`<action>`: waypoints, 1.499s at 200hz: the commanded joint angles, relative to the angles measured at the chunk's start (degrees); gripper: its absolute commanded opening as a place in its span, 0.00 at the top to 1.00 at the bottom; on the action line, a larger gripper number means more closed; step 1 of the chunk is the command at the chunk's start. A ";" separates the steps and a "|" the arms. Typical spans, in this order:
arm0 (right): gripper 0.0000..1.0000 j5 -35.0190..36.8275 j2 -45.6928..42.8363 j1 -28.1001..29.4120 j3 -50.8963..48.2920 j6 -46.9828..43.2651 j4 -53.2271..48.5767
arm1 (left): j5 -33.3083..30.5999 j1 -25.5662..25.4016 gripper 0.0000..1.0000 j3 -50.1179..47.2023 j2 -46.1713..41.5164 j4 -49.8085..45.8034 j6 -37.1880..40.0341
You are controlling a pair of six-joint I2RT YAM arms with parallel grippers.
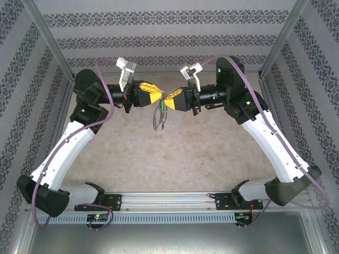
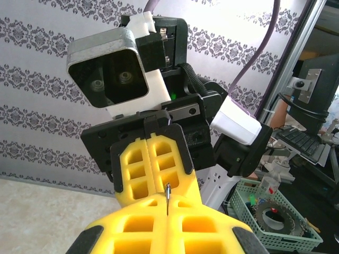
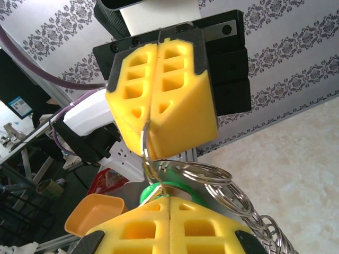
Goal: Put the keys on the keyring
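Note:
Both grippers meet tip to tip above the middle of the table. My left gripper (image 1: 157, 98) (image 2: 167, 203) is shut on a thin edge of the keyring (image 2: 168, 197). Its grey coils (image 3: 228, 182) curl out between the two grippers, and a chain of rings with a small blue tag (image 1: 159, 120) dangles below them. My right gripper (image 1: 168, 100) (image 3: 169, 200) is shut on the key, whose light green tag (image 3: 154, 186) peeks out at its fingertips. A ring wire (image 3: 144, 145) runs from the left gripper's fingers (image 3: 180, 106) down to the green tag.
The beige table (image 1: 175, 153) lies well below the grippers. Patterned walls and metal frame posts (image 1: 50, 47) close in the sides and back. Beyond the cell are a green basket (image 2: 249, 203) of parts and an orange bowl (image 3: 92, 214).

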 commanded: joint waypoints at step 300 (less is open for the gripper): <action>0.54 10.99 3.42 4.65 11.82 -9.97 -4.40 | -2.23 1.25 1.00 -6.96 -0.23 26.19 -14.47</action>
